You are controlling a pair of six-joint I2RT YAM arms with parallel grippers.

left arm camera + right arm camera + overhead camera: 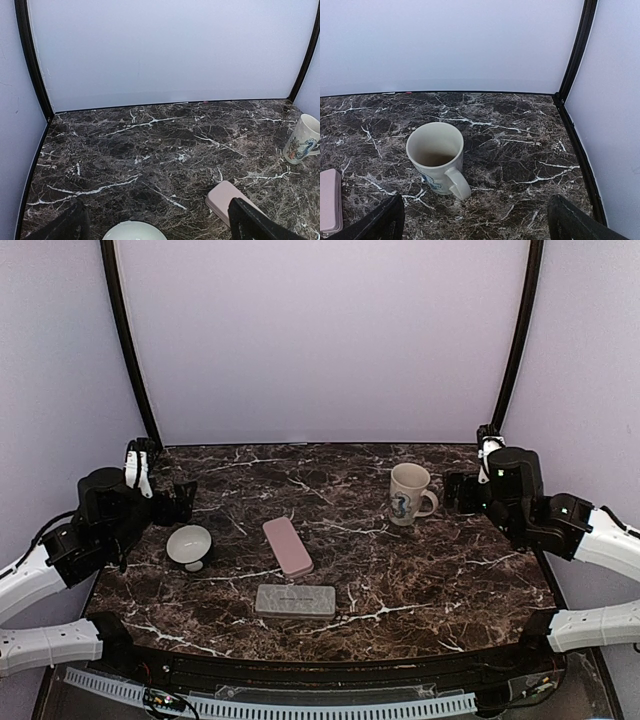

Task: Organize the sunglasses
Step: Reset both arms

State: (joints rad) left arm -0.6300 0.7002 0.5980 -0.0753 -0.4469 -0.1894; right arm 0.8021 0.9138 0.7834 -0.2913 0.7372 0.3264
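No words to read
The mug [409,494] has a blue picture on its side, but no letters show. Any mark on the grey case [295,600] is too small to read.

Dark marble table [420,580]: mug [408,494], pink case [287,545], grey case [295,600], white bowl [188,544] on top.

You can't see either pair of sunglasses in any view. Two oblong cases lie flat and shut on the worktop [420,570]: the pink case [288,546] left of centre, set at an angle, and the grey case [295,600] just nearer, running left to right. You cannot tell whether sunglasses lie inside.
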